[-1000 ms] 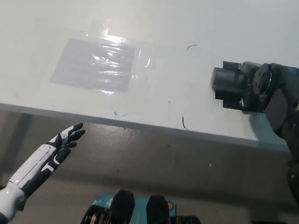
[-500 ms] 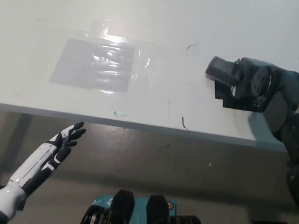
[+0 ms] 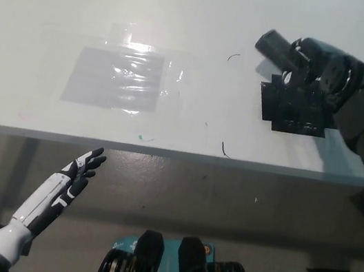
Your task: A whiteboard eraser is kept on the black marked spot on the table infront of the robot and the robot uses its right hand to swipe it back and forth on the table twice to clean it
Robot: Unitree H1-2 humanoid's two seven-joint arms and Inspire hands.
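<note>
I'm driving the black right hand (image 3: 305, 59) over the white table (image 3: 202, 14), and it's clenching around a dark grey cylindrical-looking thing that I'm taking as the whiteboard eraser (image 3: 273, 45). The eraser is sticking out of the hand on the side toward the taped film, held just past the far edge of the black marked spot (image 3: 293, 107) and slightly toward the film from it, so it's off the spot, not on it. Its face is riding above the table, not pressing it.

The black marked spot is sitting exposed, with the hand partly over its far edge. A clear taped film (image 3: 116, 77) is lying well away from the spot, across the table. A few thin pen marks (image 3: 223, 150) are showing between the spot and the near table edge, plus one near the eraser, and they're looking unwiped.

Progress, my read: grasp is done, eraser is lifted off the mark, and no stroke is under way yet. So I'm assuming all of the back-and-forth passes are left.

The white left hand (image 3: 78, 171) is hanging idle below the near table edge, far from the spot, fingers spread and holding nothing.
</note>
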